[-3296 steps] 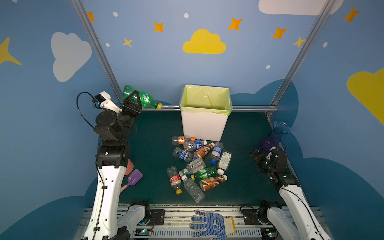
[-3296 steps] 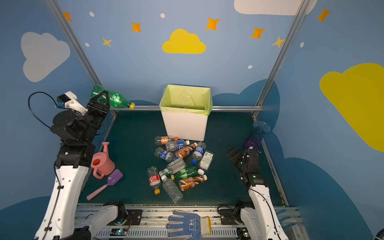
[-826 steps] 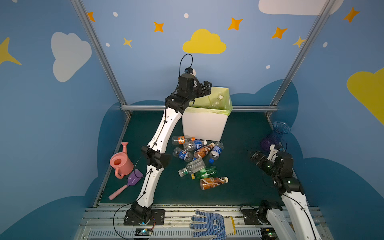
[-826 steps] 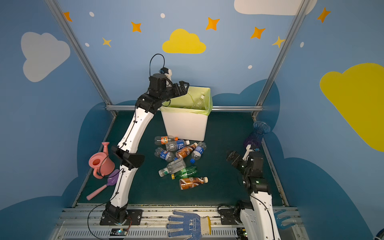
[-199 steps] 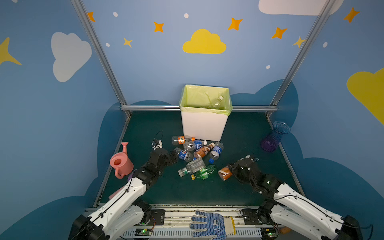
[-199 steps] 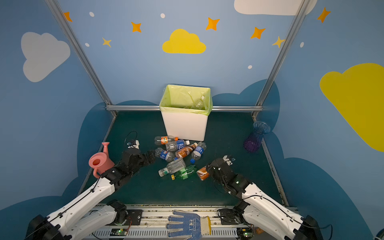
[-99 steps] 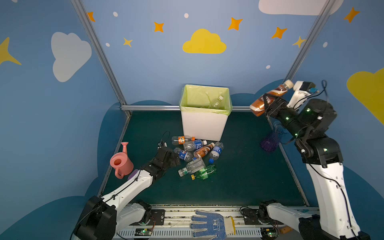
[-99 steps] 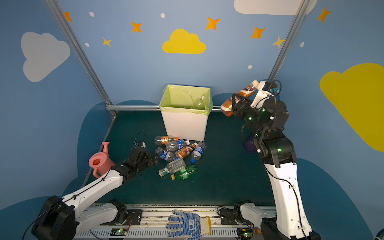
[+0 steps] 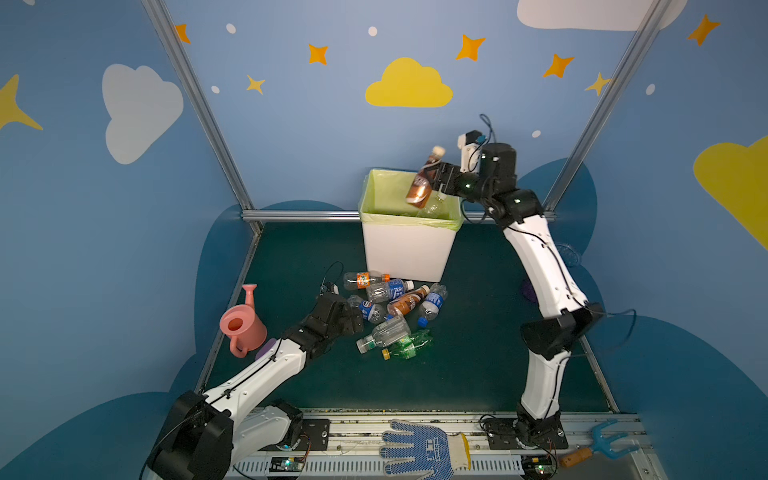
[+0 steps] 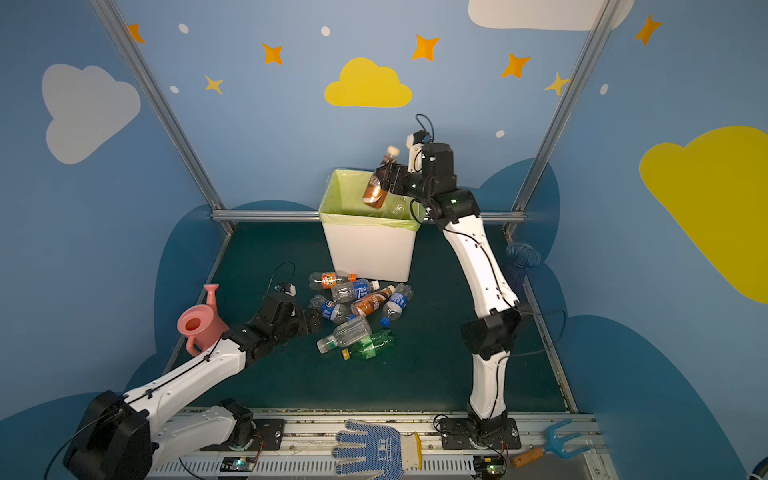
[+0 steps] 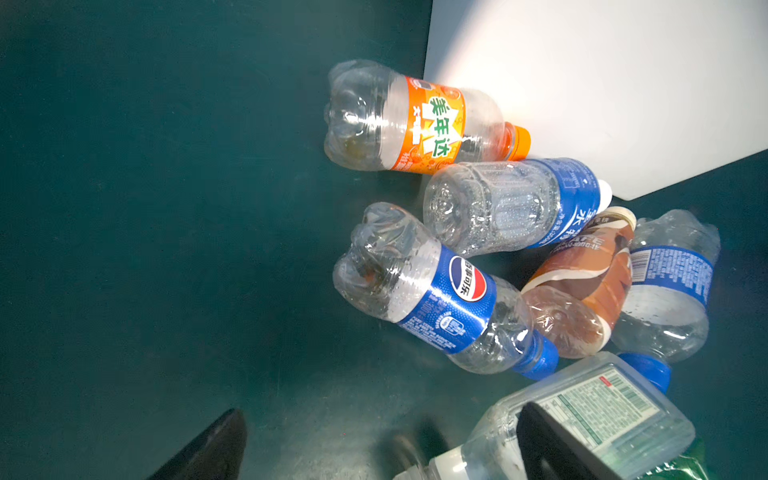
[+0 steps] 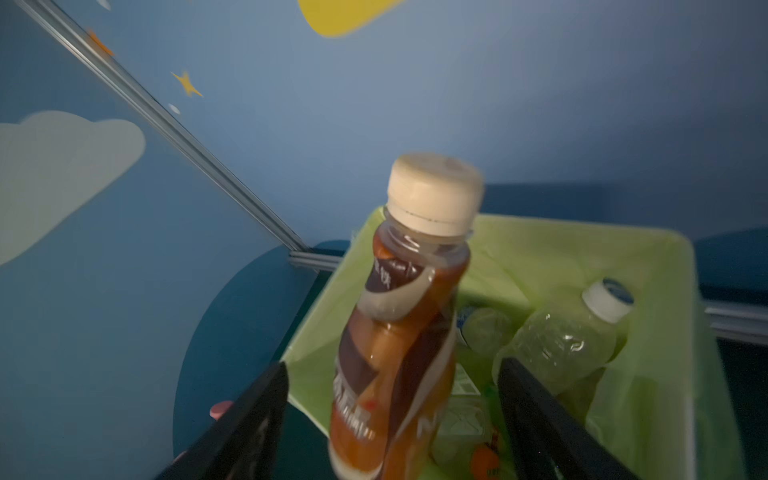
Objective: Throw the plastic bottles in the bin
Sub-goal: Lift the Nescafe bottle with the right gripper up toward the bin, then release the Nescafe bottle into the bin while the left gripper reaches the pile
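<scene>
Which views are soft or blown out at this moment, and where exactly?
Right wrist view: dim, and the brown bottle is motion-smeared, its label unreadable; the bin beyond it is soft. Left wrist view: sharp on the orange-label bottle, but the bin's white wall is blown out by glare. Both top views: evenly lit, only the brown bottle over the bin slightly blurred.

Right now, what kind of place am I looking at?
Probably a robot test cell styled as a playroom: cloud-and-star walls, aluminium frame posts, arms bolted to a front rail.
</scene>
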Tool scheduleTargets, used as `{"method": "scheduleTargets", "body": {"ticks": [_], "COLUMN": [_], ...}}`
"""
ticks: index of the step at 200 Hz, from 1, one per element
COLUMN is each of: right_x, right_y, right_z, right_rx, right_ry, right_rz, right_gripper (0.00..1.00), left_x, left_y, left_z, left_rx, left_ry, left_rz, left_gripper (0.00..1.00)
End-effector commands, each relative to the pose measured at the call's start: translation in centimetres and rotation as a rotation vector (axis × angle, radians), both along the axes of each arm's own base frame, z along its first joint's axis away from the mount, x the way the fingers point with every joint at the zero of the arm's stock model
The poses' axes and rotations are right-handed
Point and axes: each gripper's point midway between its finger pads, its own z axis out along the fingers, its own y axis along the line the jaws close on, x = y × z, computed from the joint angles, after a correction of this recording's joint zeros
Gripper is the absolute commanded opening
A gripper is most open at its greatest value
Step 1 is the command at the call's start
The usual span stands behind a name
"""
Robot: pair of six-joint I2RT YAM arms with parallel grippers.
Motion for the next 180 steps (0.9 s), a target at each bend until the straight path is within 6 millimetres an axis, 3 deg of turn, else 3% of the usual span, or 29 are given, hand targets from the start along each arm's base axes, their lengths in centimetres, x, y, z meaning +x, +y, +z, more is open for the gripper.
{"method": "scheduleTargets", "body": {"ticks": [1, 13, 25, 40, 67, 112, 180], "right_x": [-5.8, -7.5, -9.3, -10.8, -12.1, -12.3, -14.4], "right_y": [-4.0, -5.3, -6.7, -8.2, -10.5, -14.5, -19.3], "right_z": [8.5, 11.1, 12.4, 12.9, 11.6, 4.3, -11.5], "right_rx": [0.018, 0.056, 0.073, 0.069, 0.085, 0.087, 0.104], "right_ry": [-0.152, -0.250, -0.301, -0.321, -0.322, -0.195, 0.118], "right_rz": [-0.039, -0.076, -0.106, -0.135, -0.181, -0.285, -0.396], "right_gripper": [0.88, 0.92, 0.93, 0.94, 0.94, 0.95, 0.95], "left_x": [-0.2, -0.3, -0.4, -0.6, -1.3, -2.1, -3.1], "left_y": [-0.7, -1.0, -1.5, -2.4, -4.5, -7.7, -11.0], "left_z": [1.6, 2.1, 2.4, 2.7, 2.9, 2.0, 0.6], "left_rx": [0.008, 0.013, 0.022, 0.038, 0.077, 0.131, 0.228], "left_ry": [-0.041, -0.063, -0.079, -0.091, -0.096, -0.041, 0.034], "left_rz": [-0.052, -0.071, -0.096, -0.144, -0.258, -0.427, -0.613], "left_gripper": [1.00, 1.00, 1.00, 1.00, 1.00, 1.00, 1.00]}}
